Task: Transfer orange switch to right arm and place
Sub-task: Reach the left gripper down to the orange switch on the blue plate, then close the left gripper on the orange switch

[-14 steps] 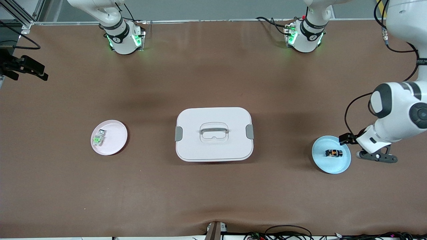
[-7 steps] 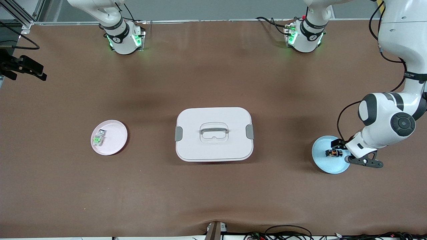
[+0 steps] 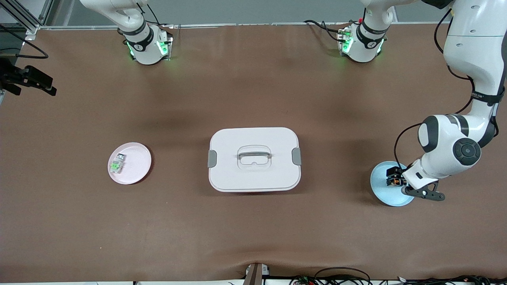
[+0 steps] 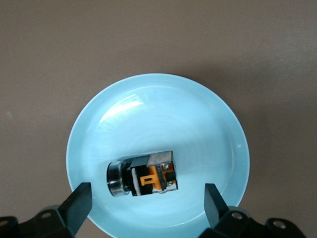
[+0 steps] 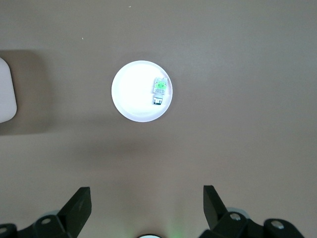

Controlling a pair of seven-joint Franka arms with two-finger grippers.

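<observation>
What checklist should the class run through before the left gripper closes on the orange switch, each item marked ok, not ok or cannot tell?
1. Left gripper open: ok, fingers spread wide.
2. Left gripper over the blue plate: ok.
3. Orange switch between the finger lines: ok, roughly centred, lying on its side.
4. Fingers low enough to grasp: cannot tell; no contact shows.
5. Right gripper ready for handover: not ok, open but waiting high above the pink plate and its green-faced part.
6. Lidded white container clear of the grasp: ok, mid-table.
</observation>
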